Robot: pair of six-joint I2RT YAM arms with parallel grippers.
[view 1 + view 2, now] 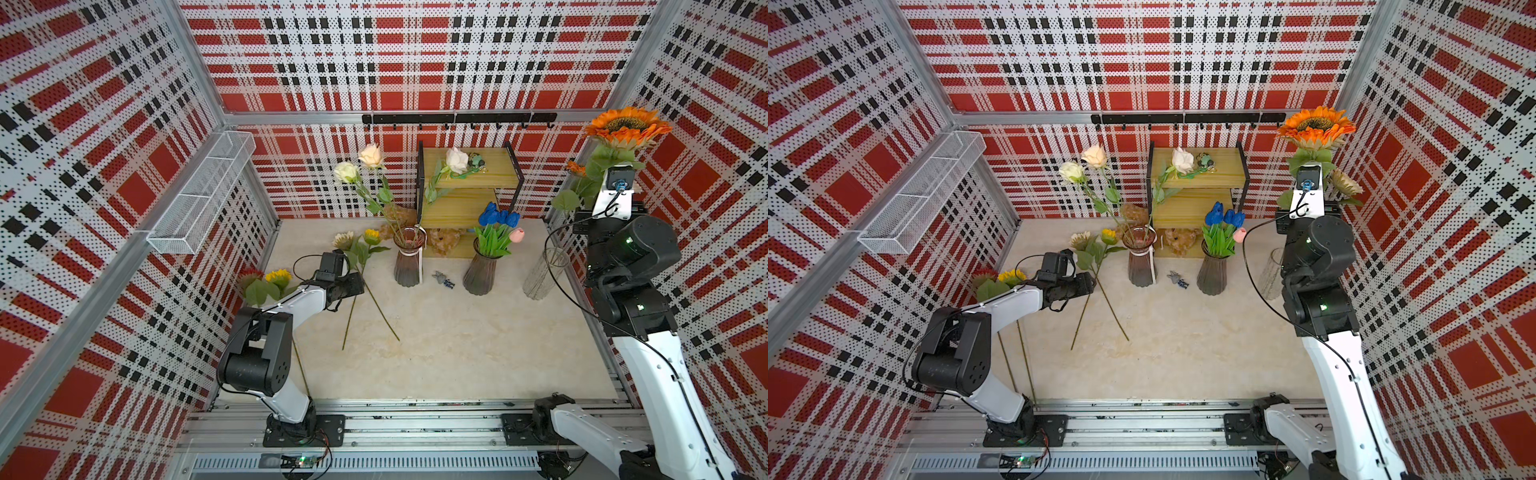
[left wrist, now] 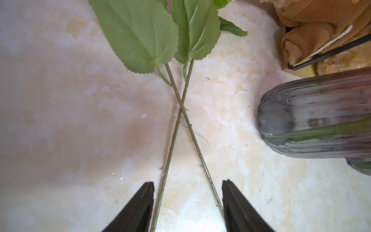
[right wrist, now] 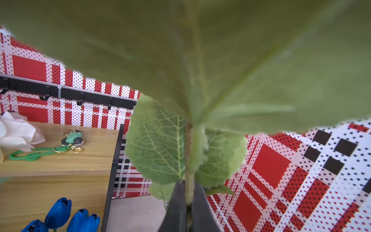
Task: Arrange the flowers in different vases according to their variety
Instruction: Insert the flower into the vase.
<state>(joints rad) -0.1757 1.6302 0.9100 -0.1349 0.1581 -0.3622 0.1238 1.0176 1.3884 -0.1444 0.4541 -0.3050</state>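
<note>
While the right gripper [image 3: 188, 186] was clamped tight on the stem of the orange sunflower [image 1: 625, 124], the bloom stood upright and high in the upper right of both top views. The clear vase [image 1: 542, 274] stood lower in the frame, at the right edge of the table [image 1: 457, 361], partly behind the right arm. Blurred leaves filled most of the right wrist view.

Toward the lower left, the left gripper [image 2: 187, 181] hung low over the table with its jaws apart. Two crossed stems [image 2: 181, 109] ran between its fingers [image 2: 140, 206]. One stem lay close against a finger's edge, though I could not tell whether it touched. Those stems belonged to a pair of sunflowers [image 1: 358, 240], cream and yellow, lying flat left of centre with their heads toward the back wall. At the far left, red and yellow sunflowers [image 1: 266, 279] lay behind the left arm.

Near the middle stood a smoky purple vase [image 1: 409, 259] holding three cream roses [image 1: 371, 156]. Right of it, a second purple vase [image 1: 481, 270] held blue tulips [image 1: 496, 217] and one pink. A wooden shelf [image 1: 469, 183] stood behind them, with brown plush toys [image 1: 446, 242] at its foot.
</note>
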